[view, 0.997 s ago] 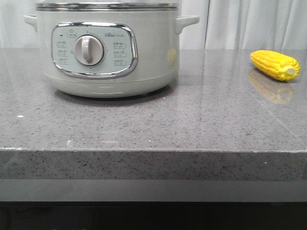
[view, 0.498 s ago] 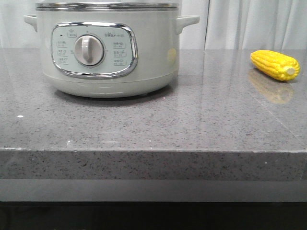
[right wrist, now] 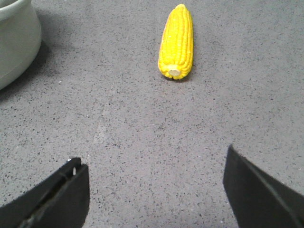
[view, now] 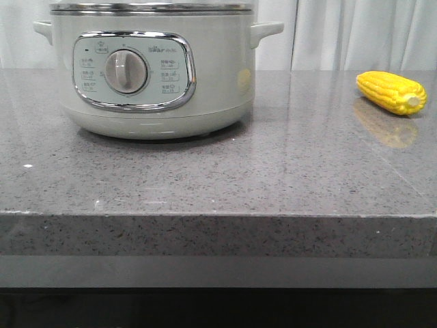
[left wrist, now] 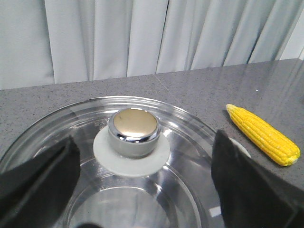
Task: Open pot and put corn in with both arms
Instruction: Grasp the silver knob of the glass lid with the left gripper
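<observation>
Gaping wide, both grippers point(left wrist: 142, 190) point(right wrist: 154, 194); pot point(view: 150, 68) top cropped; corn point(view: 392, 92) untouched.

Illumination is even and bright. Glare marks the lid point(left wrist: 137, 156); the countertop point(view: 218, 171) reflects the corn point(view: 391, 91). Focus is sharp.

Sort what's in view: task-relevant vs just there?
Task-relevant:
- pot
- its glass lid with chrome knob, still on
- corn, lying on the counter
- left gripper, open over the lid
- right gripper, open, short of the corn

Just there:
- grey counter
- curtain
</observation>
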